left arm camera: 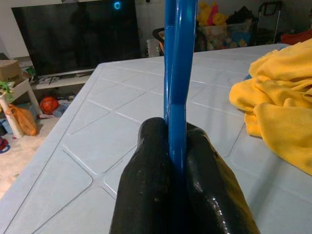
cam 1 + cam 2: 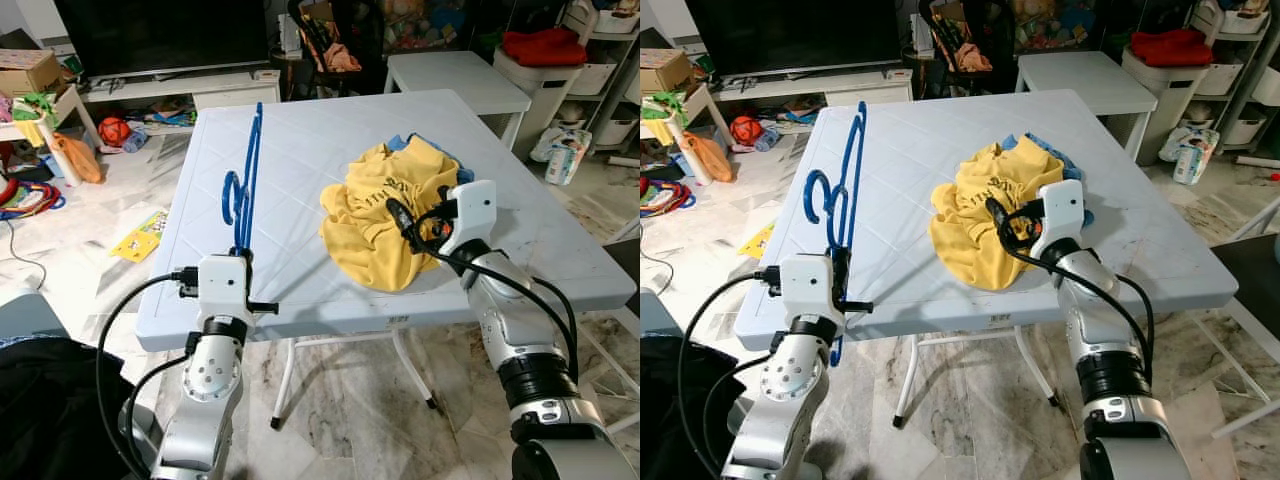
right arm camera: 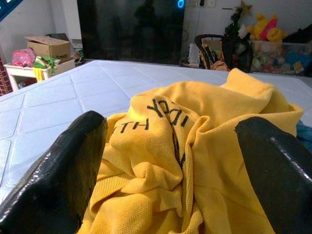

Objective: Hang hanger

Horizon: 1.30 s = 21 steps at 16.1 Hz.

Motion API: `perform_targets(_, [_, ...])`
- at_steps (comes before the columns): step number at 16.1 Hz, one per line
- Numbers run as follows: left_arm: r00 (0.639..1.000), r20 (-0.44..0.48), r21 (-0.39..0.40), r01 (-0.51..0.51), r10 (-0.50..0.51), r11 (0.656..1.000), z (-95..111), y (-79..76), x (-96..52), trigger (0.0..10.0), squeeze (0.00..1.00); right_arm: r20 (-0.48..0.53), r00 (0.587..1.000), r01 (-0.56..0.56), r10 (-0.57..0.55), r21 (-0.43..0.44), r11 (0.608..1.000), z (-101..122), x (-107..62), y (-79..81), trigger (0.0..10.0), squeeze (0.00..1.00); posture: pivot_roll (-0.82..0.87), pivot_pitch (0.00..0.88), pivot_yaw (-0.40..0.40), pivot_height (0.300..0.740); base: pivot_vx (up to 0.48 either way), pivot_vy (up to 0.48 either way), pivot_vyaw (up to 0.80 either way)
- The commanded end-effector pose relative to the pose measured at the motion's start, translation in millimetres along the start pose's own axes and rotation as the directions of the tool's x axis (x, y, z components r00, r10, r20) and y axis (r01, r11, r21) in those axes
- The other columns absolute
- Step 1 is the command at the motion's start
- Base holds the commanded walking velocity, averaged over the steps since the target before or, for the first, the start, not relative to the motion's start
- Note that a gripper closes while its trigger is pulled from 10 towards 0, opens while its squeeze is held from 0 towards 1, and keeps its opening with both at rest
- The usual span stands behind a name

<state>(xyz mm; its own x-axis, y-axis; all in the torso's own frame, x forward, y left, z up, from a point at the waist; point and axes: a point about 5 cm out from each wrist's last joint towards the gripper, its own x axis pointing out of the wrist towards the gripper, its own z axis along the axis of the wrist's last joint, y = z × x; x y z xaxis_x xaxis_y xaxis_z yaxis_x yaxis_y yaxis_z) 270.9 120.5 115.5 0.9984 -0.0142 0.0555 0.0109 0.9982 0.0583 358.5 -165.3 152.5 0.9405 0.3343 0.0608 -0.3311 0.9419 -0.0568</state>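
Note:
A blue plastic hanger (image 2: 245, 180) stands on edge over the near left part of the white folding table (image 2: 300, 120), hook toward me. My left gripper (image 2: 243, 256) is shut on its lower end, and the wrist view has both black fingers (image 1: 146, 185) pinching the blue bar (image 1: 176, 73). A crumpled yellow T-shirt (image 2: 385, 215) with dark lettering lies on the table's middle right, with a bit of blue cloth (image 2: 395, 143) under its far side. My right gripper (image 2: 410, 225) is open at the shirt's near right edge, its fingers spread on either side of the fabric (image 3: 195, 146).
Behind the table stand a second white table (image 2: 455, 75) and a TV on a low stand (image 2: 170, 85). Toys and a book litter the floor at left (image 2: 140, 235). A white bin with red cloth (image 2: 540, 60) and shelves are at right. Dark cloth lies near my left side (image 2: 40, 400).

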Motion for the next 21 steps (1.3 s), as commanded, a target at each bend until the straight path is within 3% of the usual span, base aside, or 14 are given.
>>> perform_targets(1, [1.0,-0.013,0.005,-0.01,0.01,1.0,-1.4,2.4,-0.3,10.0,0.0,0.005,1.0,-0.014,0.014,-0.006,1.0,5.2,1.0,1.7,10.0,1.0,-0.08,0.0,0.022,0.74,-0.27,0.0,0.0])
perform_targets(14, [1.0,-0.012,0.008,-0.011,0.011,1.0,-0.6,2.9,2.8,10.0,0.0,-0.03,0.999,-0.038,0.038,0.0,0.999,-1.7,-0.3,11.2,10.0,1.0,-0.08,0.0,0.028,0.74,-0.296,0.0,0.0])
perform_targets(21, [1.0,-0.016,0.007,-0.005,0.005,1.0,-1.5,1.0,3.7,10.0,0.0,-0.042,0.998,-0.037,0.037,-0.007,0.999,-2.1,-1.7,8.3,10.0,1.0,-0.09,0.0,0.03,0.74,-0.311,0.0,0.0])
